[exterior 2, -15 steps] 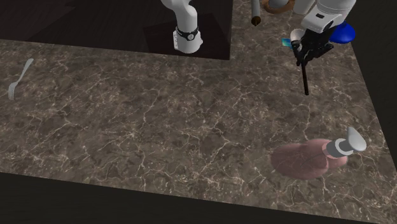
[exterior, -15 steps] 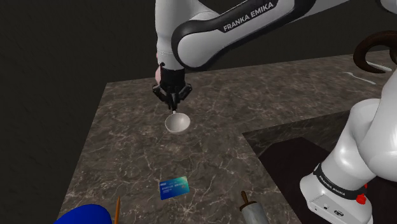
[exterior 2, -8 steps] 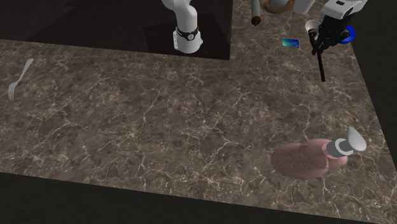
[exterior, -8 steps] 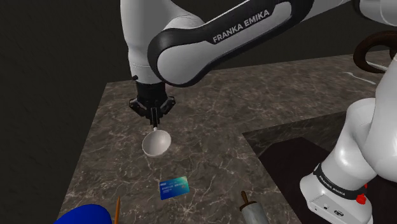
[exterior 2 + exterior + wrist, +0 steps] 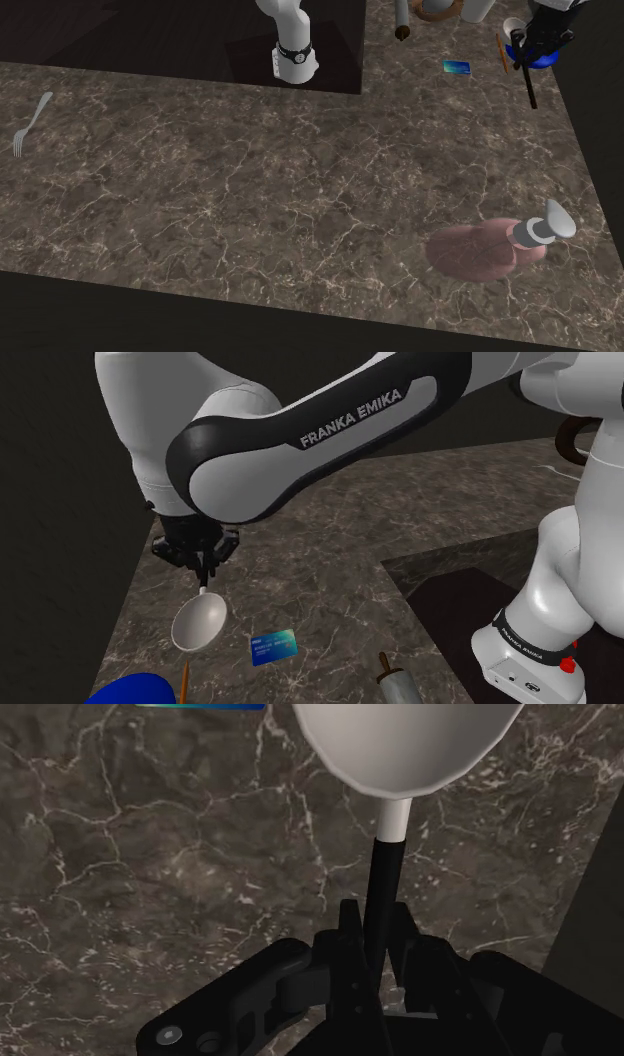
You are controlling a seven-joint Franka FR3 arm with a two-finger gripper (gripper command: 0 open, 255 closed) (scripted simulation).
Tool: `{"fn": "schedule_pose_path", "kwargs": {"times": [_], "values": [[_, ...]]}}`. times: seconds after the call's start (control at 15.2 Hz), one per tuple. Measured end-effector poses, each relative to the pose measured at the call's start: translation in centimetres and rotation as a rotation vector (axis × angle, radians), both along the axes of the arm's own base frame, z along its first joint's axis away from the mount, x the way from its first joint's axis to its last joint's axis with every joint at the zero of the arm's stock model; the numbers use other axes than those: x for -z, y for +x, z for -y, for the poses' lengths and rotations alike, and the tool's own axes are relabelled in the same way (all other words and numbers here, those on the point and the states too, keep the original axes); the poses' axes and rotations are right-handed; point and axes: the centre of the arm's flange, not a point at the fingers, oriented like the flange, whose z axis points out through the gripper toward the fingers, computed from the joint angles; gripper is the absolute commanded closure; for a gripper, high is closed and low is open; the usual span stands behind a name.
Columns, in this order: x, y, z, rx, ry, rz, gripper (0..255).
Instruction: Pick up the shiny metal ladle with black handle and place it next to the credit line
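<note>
Blue object (image 5: 130, 690) at the shoulder view's lower left. Gripper (image 5: 204, 566) is clamped on the black handle of the ladle (image 5: 198, 623), its pale bowl hanging over the marble counter (image 5: 330, 542), near the blue-green card (image 5: 274, 648) on its right. Rolling pin (image 5: 392, 678) further right.
</note>
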Motion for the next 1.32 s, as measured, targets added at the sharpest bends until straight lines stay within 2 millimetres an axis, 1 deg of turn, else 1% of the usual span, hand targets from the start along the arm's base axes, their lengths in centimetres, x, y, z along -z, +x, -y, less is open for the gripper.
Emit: {"fn": "schedule_pose_path", "kwargs": {"times": [0.2,0.53,1.25,1.32], "values": [[1.2,-0.1,-0.8,0.001,0.0,0.0,255],[3.6,-0.2,-1.0,0.002,0.0,0.0,255],[9.5,-0.1,-1.0,0.002,0.0,0.0,255],[9.8,-0.2,-1.0,0.002,0.0,0.0,255]]}}
